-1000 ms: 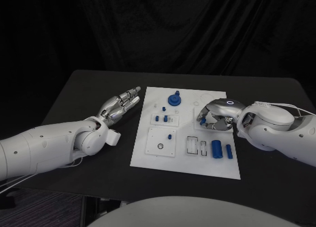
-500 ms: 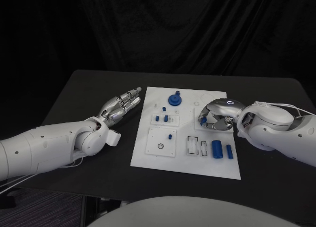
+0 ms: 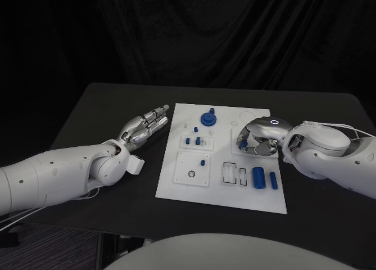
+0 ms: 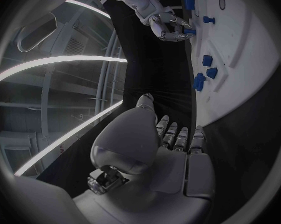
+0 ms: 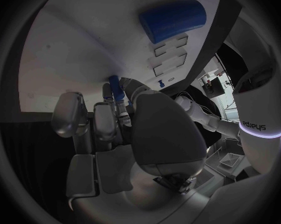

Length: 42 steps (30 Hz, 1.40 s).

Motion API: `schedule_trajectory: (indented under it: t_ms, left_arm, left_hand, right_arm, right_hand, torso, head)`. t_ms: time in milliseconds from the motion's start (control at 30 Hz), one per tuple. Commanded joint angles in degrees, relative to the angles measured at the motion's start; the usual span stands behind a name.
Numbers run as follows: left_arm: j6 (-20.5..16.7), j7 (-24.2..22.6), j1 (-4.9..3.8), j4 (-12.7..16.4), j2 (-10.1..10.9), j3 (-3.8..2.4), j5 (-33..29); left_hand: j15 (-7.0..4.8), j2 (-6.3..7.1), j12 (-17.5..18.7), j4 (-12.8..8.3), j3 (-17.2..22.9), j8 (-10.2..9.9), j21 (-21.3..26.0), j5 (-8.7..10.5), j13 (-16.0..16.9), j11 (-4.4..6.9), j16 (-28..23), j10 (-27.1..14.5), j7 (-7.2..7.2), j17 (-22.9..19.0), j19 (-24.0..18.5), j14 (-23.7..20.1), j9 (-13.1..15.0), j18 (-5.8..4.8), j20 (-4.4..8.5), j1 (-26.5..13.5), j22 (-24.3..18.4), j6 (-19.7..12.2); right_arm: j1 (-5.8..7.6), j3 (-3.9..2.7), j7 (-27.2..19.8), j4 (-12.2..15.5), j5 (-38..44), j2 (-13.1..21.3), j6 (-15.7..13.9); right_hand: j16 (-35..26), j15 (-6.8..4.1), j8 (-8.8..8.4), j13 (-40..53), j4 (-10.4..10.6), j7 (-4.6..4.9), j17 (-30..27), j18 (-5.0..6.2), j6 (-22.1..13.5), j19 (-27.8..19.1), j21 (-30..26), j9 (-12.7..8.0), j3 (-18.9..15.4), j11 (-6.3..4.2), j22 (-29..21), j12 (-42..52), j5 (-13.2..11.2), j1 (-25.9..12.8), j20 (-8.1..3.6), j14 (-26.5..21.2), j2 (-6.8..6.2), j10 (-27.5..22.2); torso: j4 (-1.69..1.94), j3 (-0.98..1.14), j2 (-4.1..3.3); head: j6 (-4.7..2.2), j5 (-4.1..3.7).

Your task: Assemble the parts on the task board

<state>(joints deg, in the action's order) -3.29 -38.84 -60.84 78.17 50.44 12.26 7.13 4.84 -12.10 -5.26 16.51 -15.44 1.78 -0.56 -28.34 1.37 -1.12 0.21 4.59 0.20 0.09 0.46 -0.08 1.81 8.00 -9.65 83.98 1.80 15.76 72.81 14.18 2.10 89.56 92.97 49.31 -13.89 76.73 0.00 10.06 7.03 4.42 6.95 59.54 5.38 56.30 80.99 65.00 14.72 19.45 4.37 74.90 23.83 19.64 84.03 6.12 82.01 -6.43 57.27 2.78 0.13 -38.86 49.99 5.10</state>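
the task board lies in the middle of the black table, a white plate with small blue parts on it. the right hand is curled over the board's right side, and in the right wrist view its fingers pinch a small blue peg whose tip points at the white surface; whether the peg touches the board cannot be told. just beside that hand, toward the near right of the board, a thick blue cylinder lies flat with a thinner blue pin next to it. near the far edge stands a round blue knob, and two short blue pegs stand in a raised white block in the board's left half, with another small blue peg on the square block nearer the robot. the left hand rests off the board's left edge, fingers stretched straight and side by side, holding nothing.
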Motion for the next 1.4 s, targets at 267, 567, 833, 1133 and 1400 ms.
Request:
schedule_trajectory:
  t_ms: [267,567,833,1133,1400]
  left_arm:
    - [1.2,-7.1,0.2,0.0,-0.1,-0.05,0.1]
    - [1.4,-6.8,0.27,0.1,0.0,-0.05,0.1]
    - [1.7,-6.6,0.29,0.0,-0.1,-0.05,0.1]
    - [2.1,-6.5,0.3,-0.2,-0.5,-0.05,0.1]
    - [1.2,-7.9,0.31,0.5,-0.5,-0.06,0.1]
  left_hand:
    - [0.74,-0.08,0.2,-0.1,0.4,0.0,0.1,-0.34,-0.1,-0.01,-0.2,-0.6,0.26,-0.1,0.0,0.1,0.0,0.86,-0.71,0.8,0.1,-0.3]
    - [1.1,-0.16,0.1,-0.1,0.5,0.0,0.0,-0.41,-0.1,-0.15,-0.2,-0.6,0.21,-0.1,0.1,0.1,0.0,0.85,-1.05,1.0,0.2,-0.4]
    - [1.5,-0.25,0.1,-0.1,0.6,0.0,0.0,-0.47,-0.1,-0.23,-0.2,-0.6,0.2,-0.1,0.1,0.1,0.0,0.83,-1.42,1.1,0.3,-0.6]
    - [1.81,-0.44,0.1,-0.1,0.8,0.0,0.0,-0.56,-0.1,-0.28,-0.2,-0.6,0.23,-0.1,0.2,0.1,0.0,0.82,-1.72,1.3,0.3,-0.7]
    - [1.31,-0.51,-0.7,-0.1,0.9,0.2,0.0,-0.74,0.1,-0.4,-0.2,0.1,0.46,-0.1,0.1,0.1,0.1,1.02,-1.58,1.8,0.2,0.6]
  right_arm:
    - [-0.11,-0.01,-1.6,1.2,0.9,0.9,-6.1]
    - [2.34,-0.02,-2.1,4.2,0.9,2.1,-8.5]
    - [5.03,-0.02,-1.6,8.7,1.6,2.3,-7.8]
    - [4.63,-0.02,-1.7,12.0,3.7,-2.4,-4.1]
    - [2.19,-0.02,-1.7,10.0,6.4,-8.1,-0.5]
  right_hand:
    - [-0.6,-0.74,2.78,4.6,-2.6,0.6,0.0,-0.31,1.2,0.0,0.0,3.8,0.3,-0.62,8.4,5.7,-1.5,0.7,-0.91,0.1,1.43,-0.8]
    - [-0.5,-0.7,3.3,5.3,-2.9,0.74,0.3,-0.36,1.0,0.1,0.3,4.6,1.0,-0.56,8.4,6.6,-2.4,0.8,-0.87,0.2,1.5,-1.1]
    - [-0.5,-0.75,3.54,5.7,-3.1,0.7,0.4,-0.37,0.9,0.1,0.4,5.0,1.4,-0.68,8.5,7.2,-2.6,0.7,-0.87,0.3,1.54,-0.8]
    - [-0.4,-0.89,3.81,6.0,-3.2,0.51,0.5,-0.41,1.1,0.3,0.7,5.3,1.6,-0.86,8.5,7.5,-2.7,0.6,-0.94,0.4,1.42,-0.5]
    - [-0.4,-0.93,3.7,6.1,-3.3,0.55,0.5,-0.4,0.7,0.2,0.6,5.4,1.8,-0.87,8.5,7.5,-2.6,0.6,-0.99,0.4,1.36,-0.6]
  torso:
    - [0.01,-0.03,0.0]
    - [-0.02,0.0,0.01]
    - [-0.04,-0.02,0.06]
    - [0.03,-0.1,0.05]
    - [0.12,-0.04,-0.05]
  head:
    - [0.01,0.37]
    - [0.01,0.54]
    - [0.01,0.73]
    - [0.01,0.87]
    - [0.01,0.74]
